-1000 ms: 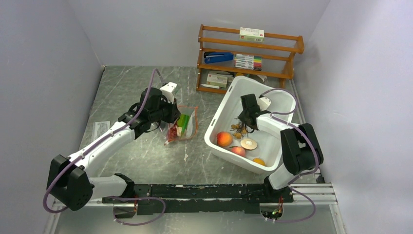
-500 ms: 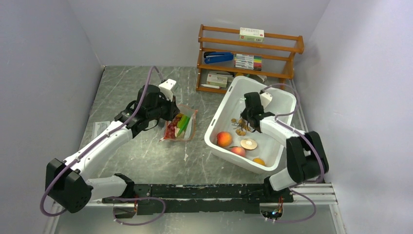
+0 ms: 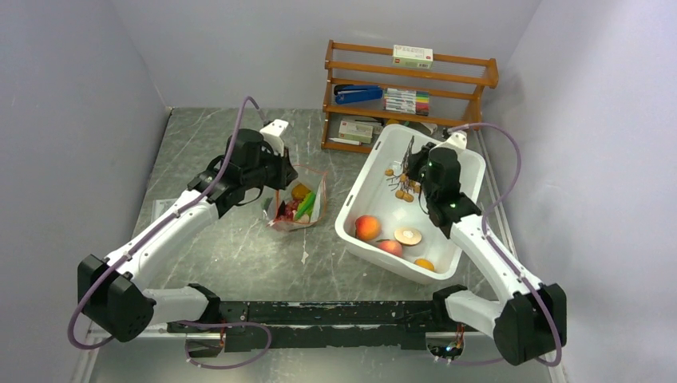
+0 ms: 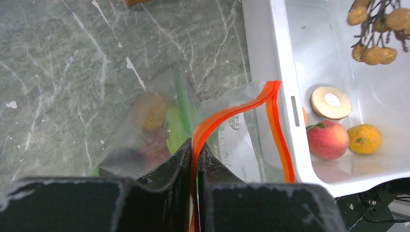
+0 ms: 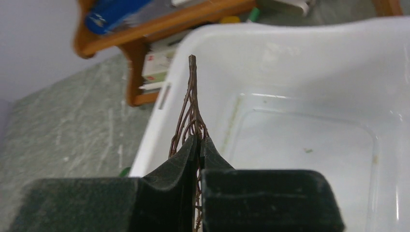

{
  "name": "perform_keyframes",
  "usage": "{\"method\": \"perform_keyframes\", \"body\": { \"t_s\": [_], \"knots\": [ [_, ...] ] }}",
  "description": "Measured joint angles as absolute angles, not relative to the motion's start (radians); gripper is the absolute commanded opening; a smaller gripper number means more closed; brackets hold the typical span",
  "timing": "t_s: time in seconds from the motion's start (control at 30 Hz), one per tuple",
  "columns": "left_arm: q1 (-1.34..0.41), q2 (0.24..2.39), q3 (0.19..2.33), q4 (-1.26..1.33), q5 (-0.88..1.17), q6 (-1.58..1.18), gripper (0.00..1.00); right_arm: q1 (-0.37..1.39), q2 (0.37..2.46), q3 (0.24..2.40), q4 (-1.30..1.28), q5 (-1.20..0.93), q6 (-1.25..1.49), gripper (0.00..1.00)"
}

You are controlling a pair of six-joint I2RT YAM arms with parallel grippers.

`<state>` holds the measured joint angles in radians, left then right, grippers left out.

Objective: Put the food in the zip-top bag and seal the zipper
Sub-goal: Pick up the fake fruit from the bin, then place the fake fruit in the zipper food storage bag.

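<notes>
The clear zip-top bag [image 3: 299,203] stands on the table left of the white bin, its mouth gaping, with orange, green and red food inside. My left gripper [image 3: 277,177] is shut on the bag's red-orange zipper strip [image 4: 227,112] and holds that edge up; the pinch shows in the left wrist view [image 4: 195,150]. My right gripper [image 3: 417,169] is shut on the twigs [image 5: 190,108] of the brown berry cluster [image 3: 401,185], which hangs above the bin's far half. The cluster also shows in the left wrist view [image 4: 376,34].
The white bin [image 3: 363,171] holds a peach [image 3: 367,227], a round slice [image 3: 408,235], a second peach [image 3: 390,246] and an orange fruit [image 3: 425,264]. A wooden shelf [image 3: 407,88] with a stapler, pens and boxes stands behind the bin. A small packet [image 3: 165,209] lies at the table's left.
My right gripper has lifted the berry cluster up from the bin floor toward the bin's far side. My left gripper has raised the bag's edge, and the bag's mouth now stands wider.
</notes>
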<state>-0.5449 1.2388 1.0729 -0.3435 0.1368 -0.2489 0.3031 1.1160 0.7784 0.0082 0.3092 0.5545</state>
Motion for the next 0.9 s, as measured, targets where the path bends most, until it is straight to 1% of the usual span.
{"method": "perform_keyframes", "body": {
  "t_s": [0.27,0.4,0.6,0.9],
  "knots": [
    [-0.545,1.264,1.093,-0.356,0.153,-0.253,0.07,0.346,1.008,0.776,0.167,0.107,0.485,0.0],
    [-0.545,1.268,1.114,-0.377,0.178,-0.253,0.07,0.446,0.999,0.768,0.314,0.006,0.417,0.0],
    [-0.545,1.272,1.125,-0.395,0.21,-0.256,0.07,0.675,1.045,0.756,0.532,-0.115,0.237,0.0],
    [-0.545,1.27,1.125,-0.395,0.236,-0.271,0.07,0.775,1.152,0.691,0.825,-0.262,0.13,0.0]
  ]
}}
